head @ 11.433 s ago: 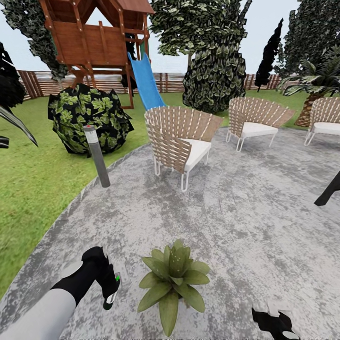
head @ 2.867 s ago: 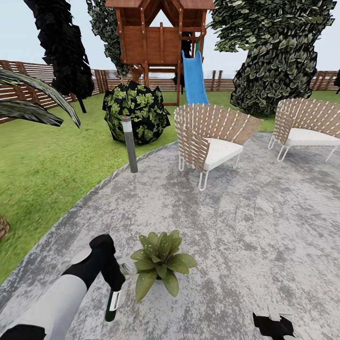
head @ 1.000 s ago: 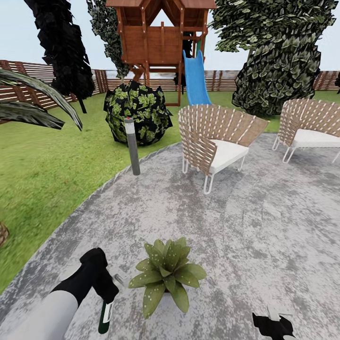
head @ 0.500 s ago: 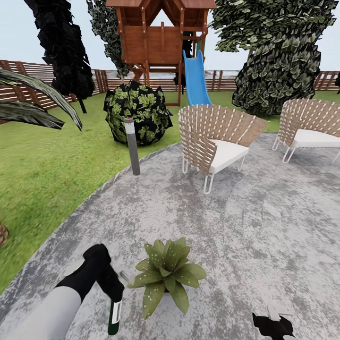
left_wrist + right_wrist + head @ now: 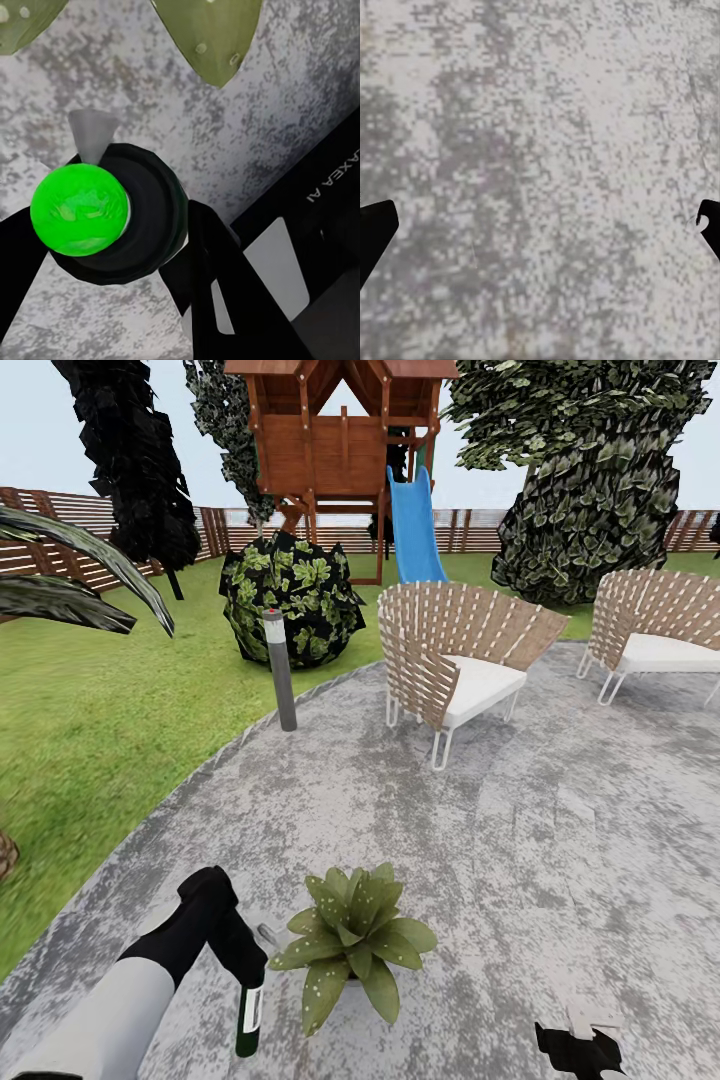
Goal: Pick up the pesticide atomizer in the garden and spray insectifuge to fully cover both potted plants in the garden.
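Atomizer (image 5: 250, 1010), dark green bottle with white label, is hanging nearly upright in the left pincer (image 5: 243, 968), which is clamping it near the top; the wrist view is showing its green-lit cap (image 5: 80, 211) between the black fingers (image 5: 225, 292). Potted plant (image 5: 352, 940) is sitting just beside it on the grey patio (image 5: 520, 830), leaves speckled pale. Right pincer (image 5: 585, 1048) is hovering low over bare paving, jaws spread wide. Beyond are standing a post light (image 5: 280, 670), woven chairs (image 5: 450, 660), lawn (image 5: 90, 730), fence (image 5: 470, 530).
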### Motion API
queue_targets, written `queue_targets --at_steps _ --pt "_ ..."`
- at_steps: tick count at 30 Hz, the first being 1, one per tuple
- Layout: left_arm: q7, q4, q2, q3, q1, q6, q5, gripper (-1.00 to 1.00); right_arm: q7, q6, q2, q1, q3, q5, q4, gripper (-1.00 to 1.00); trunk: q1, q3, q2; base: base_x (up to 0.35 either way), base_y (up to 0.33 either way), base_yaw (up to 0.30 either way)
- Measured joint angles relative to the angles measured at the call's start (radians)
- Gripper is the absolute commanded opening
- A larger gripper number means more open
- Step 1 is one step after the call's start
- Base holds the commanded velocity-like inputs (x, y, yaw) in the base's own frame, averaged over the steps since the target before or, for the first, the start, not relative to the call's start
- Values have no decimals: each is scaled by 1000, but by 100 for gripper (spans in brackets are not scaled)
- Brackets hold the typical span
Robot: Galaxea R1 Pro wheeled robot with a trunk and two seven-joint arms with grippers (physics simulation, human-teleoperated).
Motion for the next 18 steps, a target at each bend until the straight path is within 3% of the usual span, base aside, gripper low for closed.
queue_targets --at_steps 4,9,13,18 --pt "0 0 0 0 2 0 0 -100 1 0 1 0 0 0 0 100 0 0 0 0 -38 0" --pt "2 0 1 -1 4 0 0 -100 1 0 3 0 0 -1 0 100 0 0 0 0 -241 42" --pt "2 0 3 -2 7 0 -2 -100 1 0 6 0 1 0 0 100 0 0 0 -21 -268 243" --pt "2 -1 12 0 7 -1 -2 -100 1 0 6 0 2 2 0 100 0 0 0 -196 -223 274"
